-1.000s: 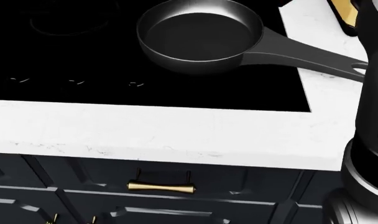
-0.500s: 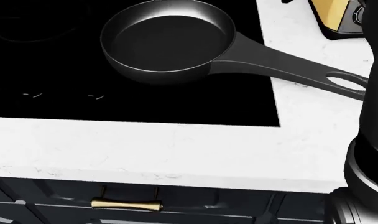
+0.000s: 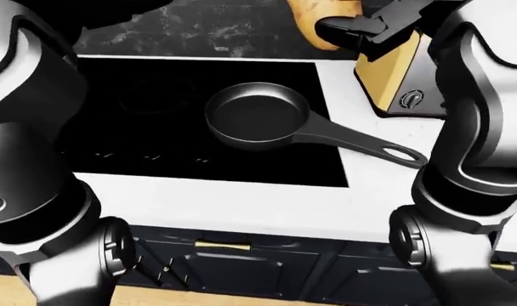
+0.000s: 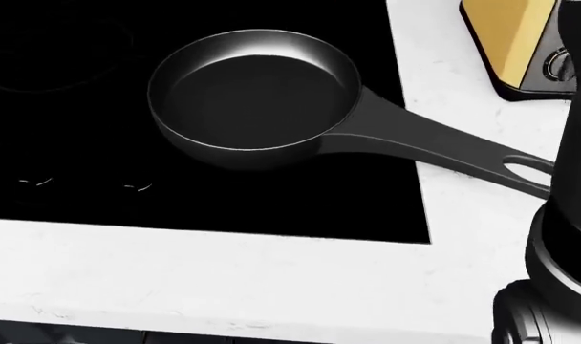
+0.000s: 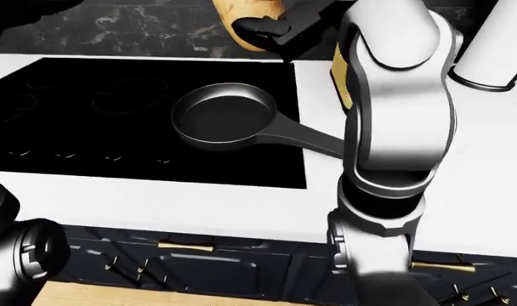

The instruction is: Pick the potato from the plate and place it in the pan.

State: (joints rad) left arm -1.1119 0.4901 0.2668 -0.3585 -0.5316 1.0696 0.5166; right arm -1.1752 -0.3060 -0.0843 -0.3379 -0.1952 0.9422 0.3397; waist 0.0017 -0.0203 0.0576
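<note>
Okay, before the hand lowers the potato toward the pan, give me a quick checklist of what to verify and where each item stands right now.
1. Potato held by the right hand: ok, the fingers close round its lower end at the top of the left-eye view.
2. Pan empty: ok, nothing lies in it.
3. Pan seated flat on the stove: ok, with its handle reaching out over the white counter.
4. Potato above the pan: not ok, it sits up and right of the bowl in both eye views.
5. Left hand out of the way: cannot tell, only part of it shows.
</note>
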